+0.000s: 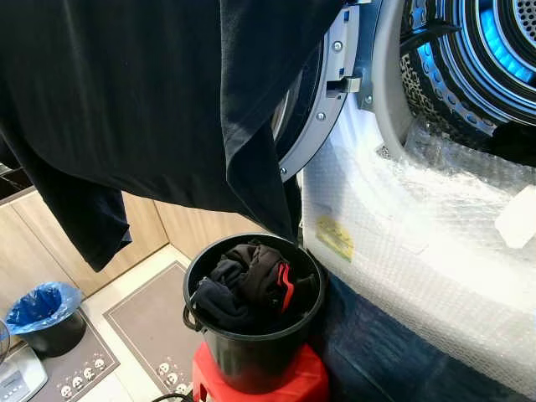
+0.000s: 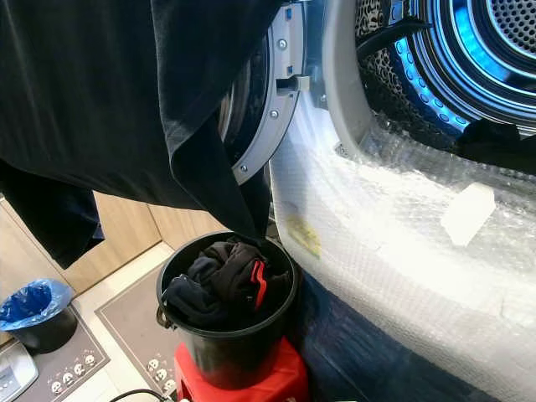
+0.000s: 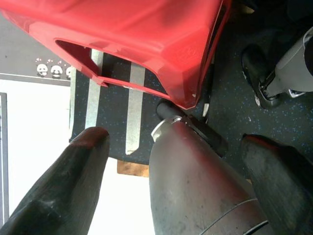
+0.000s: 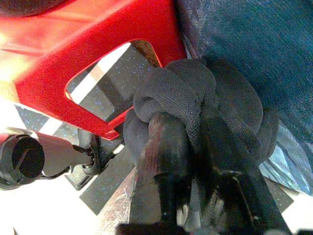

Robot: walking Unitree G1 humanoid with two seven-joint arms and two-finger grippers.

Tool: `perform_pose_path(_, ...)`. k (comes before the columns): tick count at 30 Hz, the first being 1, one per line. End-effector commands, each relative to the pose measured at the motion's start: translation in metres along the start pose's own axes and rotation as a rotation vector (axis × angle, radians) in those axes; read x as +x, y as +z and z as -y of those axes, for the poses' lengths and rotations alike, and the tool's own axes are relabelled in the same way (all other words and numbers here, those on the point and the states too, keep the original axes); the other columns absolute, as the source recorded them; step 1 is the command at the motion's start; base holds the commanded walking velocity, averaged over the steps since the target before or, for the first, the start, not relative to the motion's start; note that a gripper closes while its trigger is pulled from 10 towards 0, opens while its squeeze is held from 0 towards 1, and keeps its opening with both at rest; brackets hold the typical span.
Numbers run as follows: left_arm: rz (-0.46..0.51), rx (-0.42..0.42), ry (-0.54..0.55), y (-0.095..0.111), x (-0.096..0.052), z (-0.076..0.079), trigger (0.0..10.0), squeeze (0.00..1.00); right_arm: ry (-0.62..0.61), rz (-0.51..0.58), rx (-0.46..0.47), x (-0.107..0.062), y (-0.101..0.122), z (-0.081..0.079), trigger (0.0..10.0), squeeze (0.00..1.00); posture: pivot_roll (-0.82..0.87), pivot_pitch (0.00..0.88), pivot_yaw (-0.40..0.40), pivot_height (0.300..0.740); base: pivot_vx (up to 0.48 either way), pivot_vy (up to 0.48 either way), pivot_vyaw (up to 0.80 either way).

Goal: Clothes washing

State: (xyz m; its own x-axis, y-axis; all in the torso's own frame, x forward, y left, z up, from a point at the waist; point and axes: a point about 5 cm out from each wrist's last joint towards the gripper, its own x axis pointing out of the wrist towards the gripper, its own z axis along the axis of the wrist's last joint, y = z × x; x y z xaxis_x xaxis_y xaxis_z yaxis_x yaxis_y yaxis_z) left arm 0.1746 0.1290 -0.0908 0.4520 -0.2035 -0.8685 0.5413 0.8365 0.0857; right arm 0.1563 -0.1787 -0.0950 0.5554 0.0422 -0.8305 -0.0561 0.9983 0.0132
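A small black bin with a blue bag [image 1: 42, 311] stands on the floor at the left, near wooden cabinets [image 1: 50, 234]. A grey mat with small panda figures [image 1: 142, 335] lies on the pale floor beside it. A yellow label [image 1: 335, 239] sits under bubble wrap [image 1: 419, 243]. A white scale [image 1: 17, 381] shows in the corner.

My two head cameras look forward and down, close on a hanging black shirt [image 1: 151, 100], sharing the bucket [image 1: 251, 343] and the washer drum [image 2: 469, 50]. Both wrist cameras face the floor, tight beside the red stool [image 3: 137, 39], which they share with the head views.
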Motion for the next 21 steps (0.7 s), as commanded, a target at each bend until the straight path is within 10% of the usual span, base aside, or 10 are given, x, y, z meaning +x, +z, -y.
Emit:
perform_pose_path(1,-0.036,0.008,0.003,-0.0100,-0.0014,-0.0007,10.0,0.00,0.014,-0.003,0.004,0.0005,-0.0007,-0.0050,10.0,0.00,-0.17,0.000,0.084,0.740,0.000,0.000,0.00)
perform_pose_path(21,-0.051,-0.027,-0.017,-0.0147,-0.0014,0.0056,10.0,0.00,0.005,-0.017,0.019,-0.0010,-0.0058,-0.0015,10.0,0.00,-0.16,0.000,0.069,0.740,0.000,0.000,0.00)
